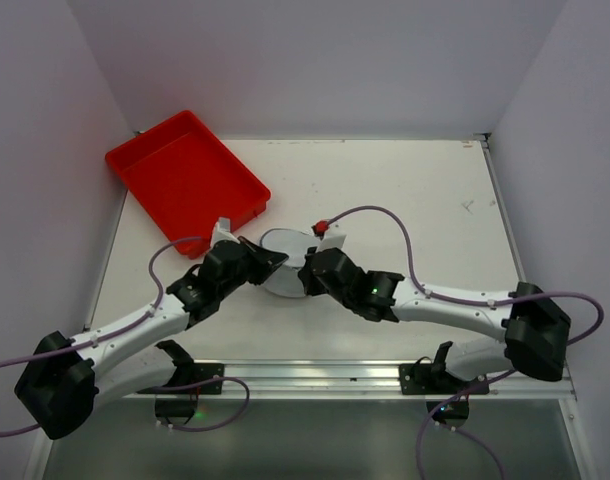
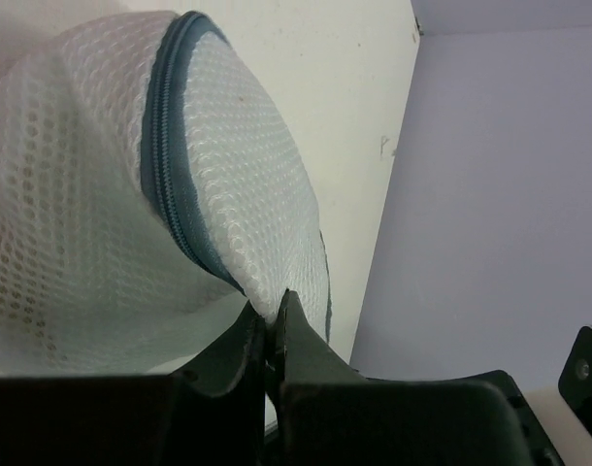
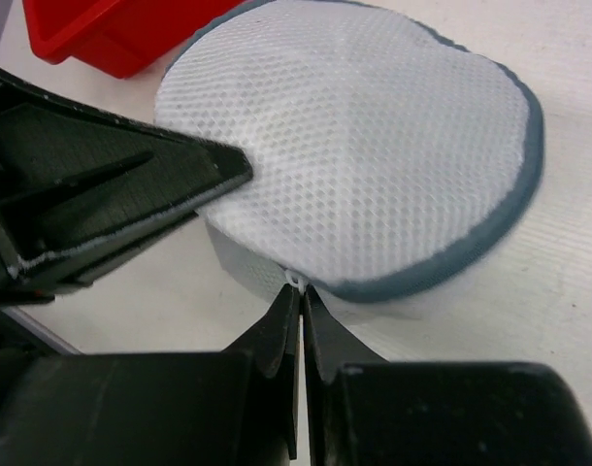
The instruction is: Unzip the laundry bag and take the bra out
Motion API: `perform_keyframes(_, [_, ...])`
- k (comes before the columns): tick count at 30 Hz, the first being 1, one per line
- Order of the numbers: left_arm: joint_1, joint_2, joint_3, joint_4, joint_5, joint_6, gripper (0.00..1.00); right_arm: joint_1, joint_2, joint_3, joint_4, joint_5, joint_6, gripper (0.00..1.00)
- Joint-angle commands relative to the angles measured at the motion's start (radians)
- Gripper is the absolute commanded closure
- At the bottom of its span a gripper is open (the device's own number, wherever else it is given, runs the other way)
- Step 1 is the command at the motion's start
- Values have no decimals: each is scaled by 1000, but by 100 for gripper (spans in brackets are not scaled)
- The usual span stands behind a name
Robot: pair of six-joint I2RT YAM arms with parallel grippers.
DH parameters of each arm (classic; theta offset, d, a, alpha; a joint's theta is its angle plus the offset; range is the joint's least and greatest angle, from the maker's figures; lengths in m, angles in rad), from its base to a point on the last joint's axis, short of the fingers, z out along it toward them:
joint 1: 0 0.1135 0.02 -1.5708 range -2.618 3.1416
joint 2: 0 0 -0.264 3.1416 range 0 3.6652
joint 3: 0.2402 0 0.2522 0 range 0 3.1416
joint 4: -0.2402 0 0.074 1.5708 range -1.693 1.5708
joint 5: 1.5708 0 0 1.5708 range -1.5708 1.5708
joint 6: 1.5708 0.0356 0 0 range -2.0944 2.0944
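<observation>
top external view: white table (image 1: pixel 405 200) with both arms reaching inward from the near edge. the laundry bag (image 1: pixel 283 250), a small round pouch of white mesh, lies near the table's middle, between the two grippers and just to the near right of the red tray (image 1: pixel 180 180), apart from it. the left gripper (image 1: pixel 268 262) meets the bag from the left, the right gripper (image 1: pixel 307 272) from the right.

left wrist view: left gripper (image 2: pixel 270 316) with its fingers drawn almost together, pinching a fold of mesh at the edge of the laundry bag (image 2: pixel 82 194), just below the blue-grey zip (image 2: pixel 165 184) that curves over the dome.

right wrist view: right gripper (image 3: pixel 299 296) with its fingertips pressed together on a small pale tab at the near rim of the laundry bag (image 3: pixel 364 146), where the zip (image 3: pixel 529 155) borders the dome. the left gripper (image 3: pixel 243 165) touches the bag's left side; the red tray (image 3: pixel 112 29) lies beyond. what the bag holds cannot be made out through the mesh.
</observation>
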Motion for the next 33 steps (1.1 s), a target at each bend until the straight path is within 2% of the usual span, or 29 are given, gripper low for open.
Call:
perform_keyframes(1, [40, -19, 41, -71, -55, 142, 100, -66, -131, -65, 1, -13, -79, 100])
perform_keyframes(7, [185, 27, 61, -61, 80, 414, 100, -168, -267, -156, -46, -136, -207, 100])
perform_keyframes(10, [225, 61, 81, -16, 164, 585, 100, -188, -312, -176, -89, -176, -253, 100])
perform_keyframes(13, [243, 130, 136, 27, 296, 738, 100, -186, -312, -167, -85, -289, -277, 100])
perform_keyframes(14, [245, 150, 180, 18, 320, 767, 95, -186, -300, -156, -85, -326, -274, 100])
perform_keyframes(15, [246, 184, 205, 4, 333, 801, 84, -183, -287, -133, -74, -353, -261, 100])
perform_keyframes(17, [248, 193, 251, -48, 294, 794, 72, -166, -237, -112, -44, -374, -244, 100])
perform_keyframes(18, [248, 179, 253, -50, 280, 775, 40, -160, -219, -99, 1, -377, -235, 100])
perform_keyframes(19, [249, 166, 250, -52, 265, 766, 23, -155, -199, -73, 25, -378, -231, 100])
perform_keyframes(21, [248, 126, 240, -64, 242, 737, 0, -142, -120, -18, 82, -386, -215, 100])
perform_keyframes(25, [249, 54, 247, -258, 134, 648, 0, -111, 7, 71, 136, -412, -187, 100])
perform_keyframes(27, [248, -7, 228, -294, 101, 590, 0, -108, 62, 105, 153, -420, -172, 100])
perform_keyframes(30, [245, -83, 155, -291, 119, 495, 2, -106, 90, 119, 165, -417, -161, 100])
perform_keyframes(33, [234, -100, 84, -253, 163, 430, 10, -106, 96, 114, 182, -418, -161, 100])
